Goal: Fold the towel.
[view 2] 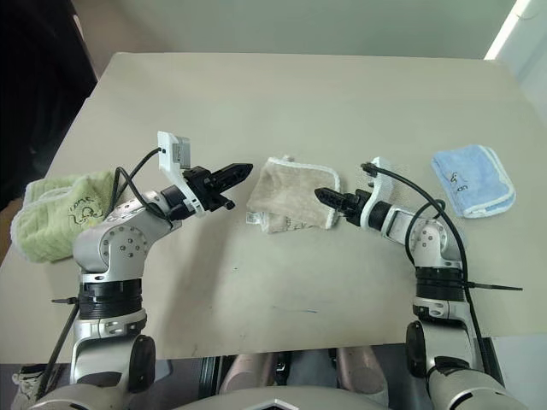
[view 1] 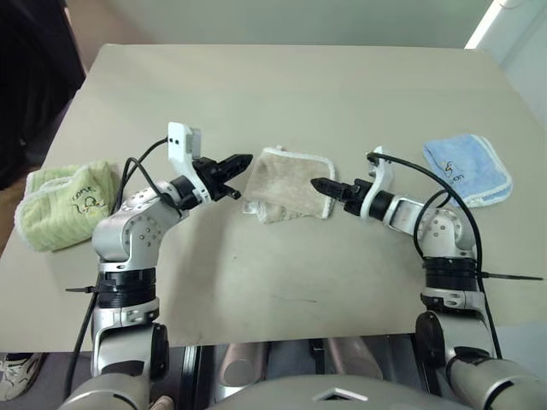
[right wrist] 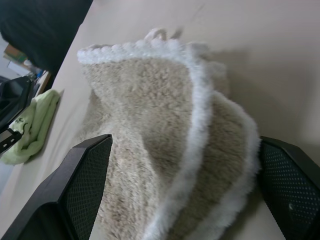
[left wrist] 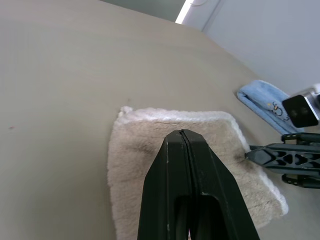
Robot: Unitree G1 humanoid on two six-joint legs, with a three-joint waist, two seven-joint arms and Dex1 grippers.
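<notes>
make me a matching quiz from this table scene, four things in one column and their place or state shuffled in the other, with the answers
Things:
1. beige towel
2. green towel
3. blue towel
4. left gripper

Place or state:
A. fingers shut
B. near the table's right edge
C. folded, at the table's middle
D. at the table's left edge

Pairs: 1-C, 2-D, 3-B, 4-A

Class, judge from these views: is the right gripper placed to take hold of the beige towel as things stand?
Probably yes: the right gripper is open, its fingers either side of the towel edge, nothing between.
</notes>
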